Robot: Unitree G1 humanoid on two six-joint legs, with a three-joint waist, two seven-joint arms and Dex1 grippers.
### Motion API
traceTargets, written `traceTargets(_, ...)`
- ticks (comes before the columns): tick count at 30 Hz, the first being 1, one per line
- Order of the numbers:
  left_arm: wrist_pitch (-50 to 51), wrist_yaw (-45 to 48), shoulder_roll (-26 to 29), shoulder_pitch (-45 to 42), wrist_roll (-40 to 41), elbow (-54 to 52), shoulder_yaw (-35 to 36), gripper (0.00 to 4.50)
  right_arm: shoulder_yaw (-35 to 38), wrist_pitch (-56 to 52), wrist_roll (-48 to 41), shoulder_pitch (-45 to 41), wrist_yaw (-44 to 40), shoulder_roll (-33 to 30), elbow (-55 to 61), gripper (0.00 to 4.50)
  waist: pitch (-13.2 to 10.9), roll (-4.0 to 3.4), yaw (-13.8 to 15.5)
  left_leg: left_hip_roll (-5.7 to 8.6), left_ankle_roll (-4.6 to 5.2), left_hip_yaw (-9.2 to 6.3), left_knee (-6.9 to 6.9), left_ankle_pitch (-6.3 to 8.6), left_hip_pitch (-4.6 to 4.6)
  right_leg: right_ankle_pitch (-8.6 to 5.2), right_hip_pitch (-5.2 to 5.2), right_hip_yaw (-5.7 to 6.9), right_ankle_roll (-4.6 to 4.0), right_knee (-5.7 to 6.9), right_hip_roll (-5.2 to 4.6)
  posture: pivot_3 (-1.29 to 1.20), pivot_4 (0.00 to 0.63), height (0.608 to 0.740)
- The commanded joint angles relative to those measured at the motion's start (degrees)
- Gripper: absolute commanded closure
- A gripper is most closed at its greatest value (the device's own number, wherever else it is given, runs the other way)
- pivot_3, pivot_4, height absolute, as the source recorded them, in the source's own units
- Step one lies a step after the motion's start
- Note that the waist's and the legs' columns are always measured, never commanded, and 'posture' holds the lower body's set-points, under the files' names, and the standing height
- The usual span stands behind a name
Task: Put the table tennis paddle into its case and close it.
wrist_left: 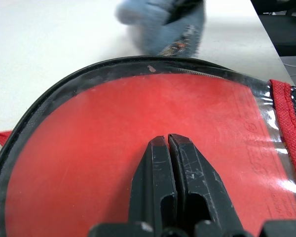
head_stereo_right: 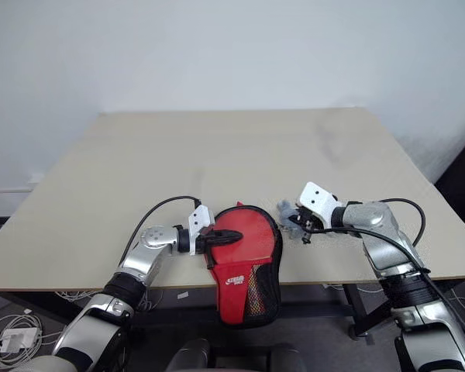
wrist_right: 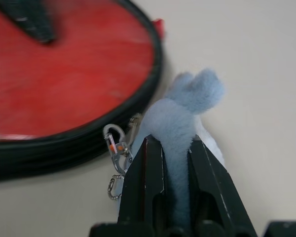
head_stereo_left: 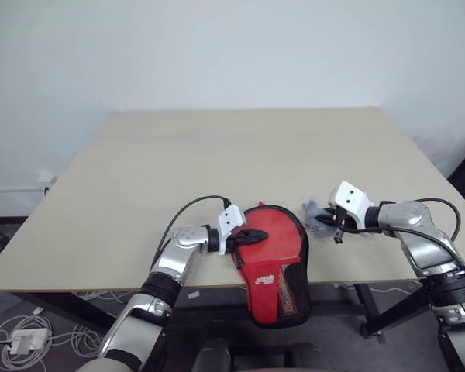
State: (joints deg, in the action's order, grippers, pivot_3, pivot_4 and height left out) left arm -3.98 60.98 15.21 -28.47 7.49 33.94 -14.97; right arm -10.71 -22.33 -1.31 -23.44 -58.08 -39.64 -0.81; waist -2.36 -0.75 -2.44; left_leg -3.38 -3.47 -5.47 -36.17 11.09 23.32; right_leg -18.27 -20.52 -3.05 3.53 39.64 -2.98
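Left eye view: the tabletop (head_stereo_left: 217, 155) carries the red case (head_stereo_left: 273, 260) at its near edge, its tail hanging over at six o'clock. The paddle (wrist_left: 138, 148) lies inside. The left tool (head_stereo_left: 246, 236), clenched, presses its face. The right tool (wrist_right: 170, 173), at three o'clock, grasps a blue plush charm (wrist_right: 182, 118); tugging could drag the case off.

A pale beige table (head_stereo_left: 217, 163) stands before a plain white wall (head_stereo_left: 217, 46), a small fluffy blue-grey lump (wrist_right: 180, 123) with a silver clasp (wrist_right: 114, 140) is held in the right gripper near its front edge, and white cables (head_stereo_left: 15, 337) sprawl on the floor beneath.
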Motion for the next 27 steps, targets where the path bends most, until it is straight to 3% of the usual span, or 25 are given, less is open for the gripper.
traceTargets(1,1.4,-0.3,0.6,2.2,-2.9,4.2,-1.4,4.50,1.4,0.1,-2.3,1.1,-2.9,-2.8,5.3,4.47,0.0,0.01,0.0,0.00,0.00,0.00,0.01,0.00,-0.01,0.00,0.00,0.00,0.00,0.00,0.00,0.00,0.000,0.684)
traceTargets(27,0.8,-0.3,0.6,0.9,-3.2,6.1,-1.7,4.50,2.0,0.9,-11.5,15.1,-13.7,-15.6,21.7,4.47,0.0,0.14,0.8,0.00,-0.01,0.13,0.12,0.03,-0.40,-0.09,0.23,-0.08,0.09,-0.22,-0.05,0.00,0.000,0.684)
